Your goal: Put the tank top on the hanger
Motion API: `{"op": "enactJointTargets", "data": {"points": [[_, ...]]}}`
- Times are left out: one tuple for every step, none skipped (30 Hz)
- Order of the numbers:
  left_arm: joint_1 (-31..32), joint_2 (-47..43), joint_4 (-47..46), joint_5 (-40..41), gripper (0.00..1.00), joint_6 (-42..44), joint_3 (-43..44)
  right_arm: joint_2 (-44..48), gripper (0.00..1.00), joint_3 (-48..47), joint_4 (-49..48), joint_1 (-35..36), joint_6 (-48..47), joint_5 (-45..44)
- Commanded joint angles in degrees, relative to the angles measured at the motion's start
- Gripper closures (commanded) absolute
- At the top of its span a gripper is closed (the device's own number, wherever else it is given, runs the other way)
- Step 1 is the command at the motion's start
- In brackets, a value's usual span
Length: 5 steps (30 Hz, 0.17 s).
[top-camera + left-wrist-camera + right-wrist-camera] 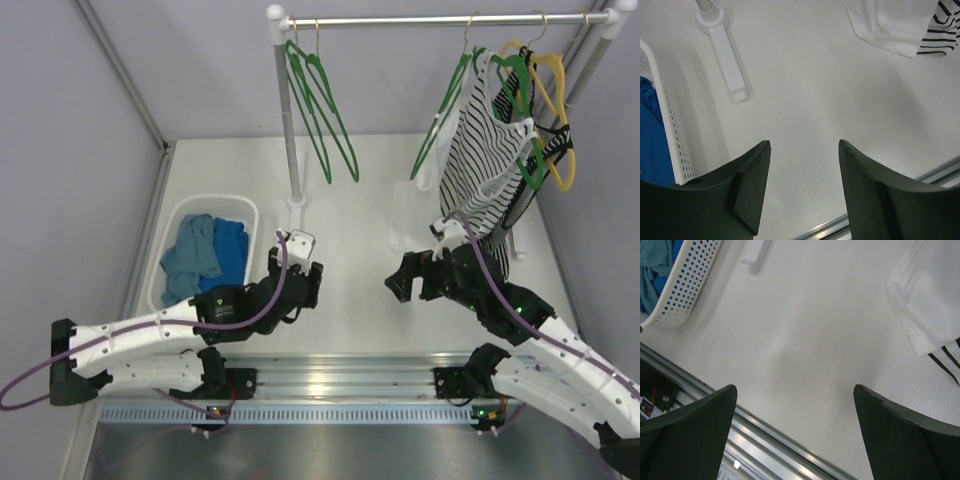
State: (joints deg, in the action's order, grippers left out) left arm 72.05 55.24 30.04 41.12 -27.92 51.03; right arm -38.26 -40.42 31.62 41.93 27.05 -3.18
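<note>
The white tank top (432, 168) hangs at the right end of the rail, beside a black-and-white striped top (487, 150). A green hanger (446, 105) stands at its upper edge; I cannot tell whether it carries the top. The top's white hem shows in the left wrist view (892, 22) and the right wrist view (930, 305). My left gripper (303, 285) (805, 147) is open and empty, well above the table. My right gripper (412, 278) (795, 390) is open and empty, below and left of the hanging clothes.
Two bare green hangers (322, 105) hang at the rail's left end, and a yellow hanger (558, 110) at the far right. The rack post (288, 130) and its foot (727, 60) stand mid-table. A white basket (252, 215) holds blue clothes (205, 255).
</note>
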Motion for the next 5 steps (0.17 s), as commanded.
{"op": "enactJointTargets", "data": {"points": [[-0.2,-0.3,-6.6,-1.0,0.39,-2.5,-1.5,2.0,0.0,0.3,-2.5,2.3,-1.1,-3.5],[-0.2,0.0,-6.7,-1.4,0.39,-3.4,-1.5,2.3,0.0,0.6,-3.0,2.6,-1.1,-3.9],[-0.2,0.4,-6.3,-1.7,0.39,-3.9,-1.5,3.2,0.0,0.9,-4.0,2.6,-1.2,-4.3],[-0.2,0.9,-6.2,-1.8,0.39,-4.2,-1.3,3.5,0.0,1.5,-4.7,2.6,-1.2,-4.5],[-0.2,1.0,-5.9,-1.8,0.4,-5.3,-1.2,3.5,0.0,1.5,-5.2,2.6,-1.1,-4.3]]}}
